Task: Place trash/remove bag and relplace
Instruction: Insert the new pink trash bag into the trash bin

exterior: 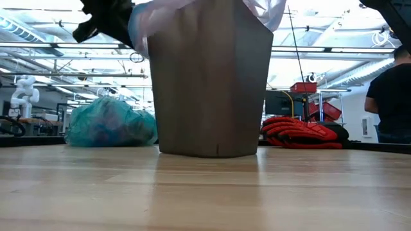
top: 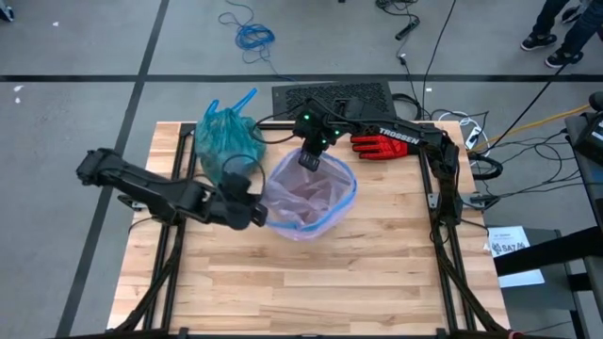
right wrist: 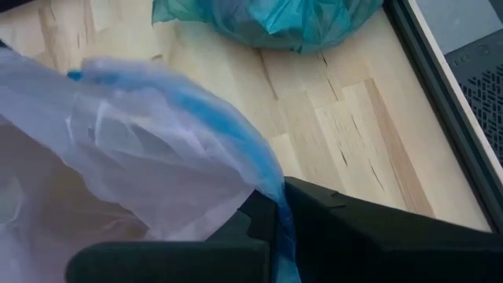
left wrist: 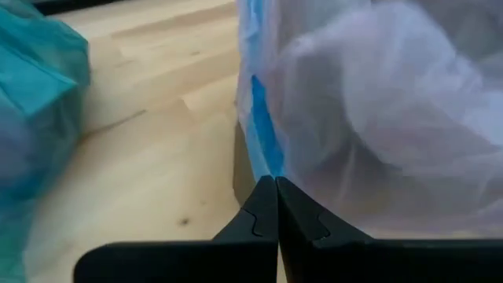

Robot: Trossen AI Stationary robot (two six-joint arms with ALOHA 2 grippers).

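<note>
at bin rim, left gripper (top: 256, 215), right gripper (top: 309, 158) pinching pink bag (top: 325, 193)

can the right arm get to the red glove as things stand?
Probably not right now: the right claw is shut on the pink bag's rim at the bin. The red glove lies uncovered beside that arm, so once it lets go, likely yes.

Bin (exterior: 209, 83) at centre of surface (top: 377, 273), liner (top: 311, 193) in it. Bag (top: 226, 137) on surface at bin's 10 o'clock; glove (top: 377, 145) at 2 o'clock. Left pincer (top: 261, 215) on liner rim at 8 o'clock, right pincer (top: 309, 160) at 12.
</note>
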